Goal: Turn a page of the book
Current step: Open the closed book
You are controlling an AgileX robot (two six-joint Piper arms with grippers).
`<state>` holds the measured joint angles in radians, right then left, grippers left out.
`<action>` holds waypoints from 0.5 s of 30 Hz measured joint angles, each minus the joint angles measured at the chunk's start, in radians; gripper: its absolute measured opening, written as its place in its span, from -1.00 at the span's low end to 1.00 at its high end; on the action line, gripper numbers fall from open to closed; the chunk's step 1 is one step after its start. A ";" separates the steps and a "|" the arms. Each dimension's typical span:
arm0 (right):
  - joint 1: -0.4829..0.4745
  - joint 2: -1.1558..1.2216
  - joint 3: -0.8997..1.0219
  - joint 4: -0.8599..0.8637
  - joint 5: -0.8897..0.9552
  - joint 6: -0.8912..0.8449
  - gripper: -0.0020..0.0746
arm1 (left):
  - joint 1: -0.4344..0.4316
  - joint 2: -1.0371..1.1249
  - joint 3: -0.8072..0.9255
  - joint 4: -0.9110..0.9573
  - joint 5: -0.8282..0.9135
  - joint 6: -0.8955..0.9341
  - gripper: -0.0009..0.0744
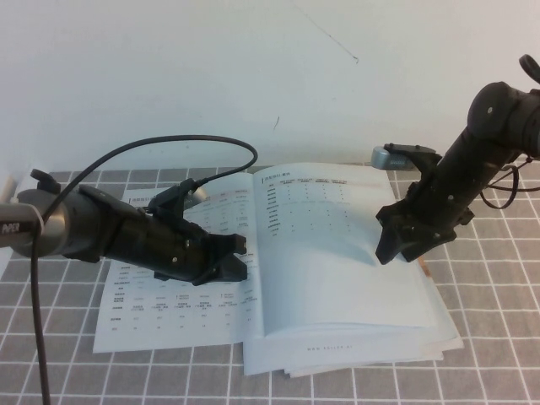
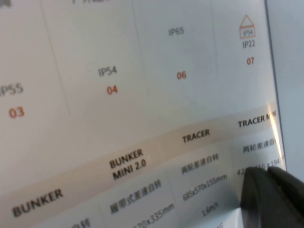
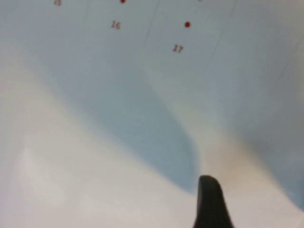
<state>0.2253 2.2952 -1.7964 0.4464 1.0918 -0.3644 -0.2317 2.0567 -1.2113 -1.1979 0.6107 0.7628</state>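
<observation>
The book (image 1: 194, 316) lies open on the checked cloth. My left gripper (image 1: 234, 257) is shut and empty, its fingertips (image 2: 266, 183) resting on the densely printed left page near the spine. The page (image 1: 337, 287), with a short table at its top and blank below, is the right-hand one, and it bows upward near its outer edge. My right gripper (image 1: 390, 251) sits at that raised outer part and looks open. In the right wrist view one finger (image 3: 209, 199) shows against the curved sheet (image 3: 118, 142); the other is out of the frame.
A grey-and-white checked cloth (image 1: 489, 337) covers the table. A white wall stands behind. Further white sheets (image 1: 354, 364) stick out under the book's front right. The left arm's black cable (image 1: 38, 337) loops over the left side.
</observation>
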 joint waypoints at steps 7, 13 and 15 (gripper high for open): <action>0.000 0.003 0.000 -0.030 -0.011 0.062 0.12 | 0.000 0.000 0.000 -0.002 0.000 0.007 -0.99; -0.018 0.032 -0.008 0.112 0.000 -0.031 0.12 | 0.000 0.000 0.000 -0.002 0.000 0.014 -0.99; -0.020 0.039 -0.008 0.179 0.000 -0.062 0.12 | 0.000 0.000 0.000 -0.002 0.000 0.014 -0.99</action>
<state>0.2054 2.3343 -1.8041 0.6256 1.0920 -0.4263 -0.2317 2.0567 -1.2113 -1.1998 0.6107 0.7768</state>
